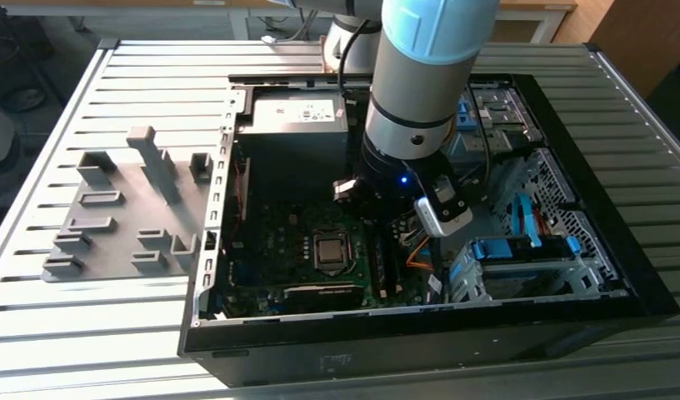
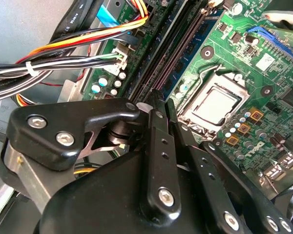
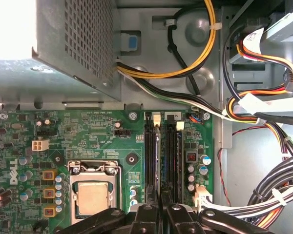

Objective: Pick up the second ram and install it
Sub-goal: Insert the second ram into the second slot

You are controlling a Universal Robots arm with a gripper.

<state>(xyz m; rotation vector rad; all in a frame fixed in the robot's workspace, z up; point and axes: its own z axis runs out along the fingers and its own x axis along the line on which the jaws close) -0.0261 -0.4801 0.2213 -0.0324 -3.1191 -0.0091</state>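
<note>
The open computer case point(image 1: 640, 283) lies on the slatted table point(image 1: 51, 333), and the arm point(image 1: 429, 75) comes down into it from the far side, almost vertical, with the wrist low over the motherboard point(image 3: 97, 131). On the exterior view's left, right beside the case, is the grey holder tray point(image 1: 129, 217); I see no stick in it.

The gripper point(image 3: 161, 212) hangs directly over the long black memory slots point(image 3: 172, 151), which lie just beside the processor socket point(image 3: 93, 195). In both wrist views its fingers point(image 2: 158, 146) are drawn close together, with only a thin gap. A narrow dark edge, which I take for the second ram point(image 3: 158, 156), runs out from this gap, so I judge the fingers are clamped on it. It is seen edge-on and straight under the tool. Its long axis runs along the slots, away from the fingers towards the grey power supply box point(image 3: 73, 44). I cannot tell if it is seated. The cable bundles point(image 3: 263, 195) are beside the slots, not touching the fingers.
</note>
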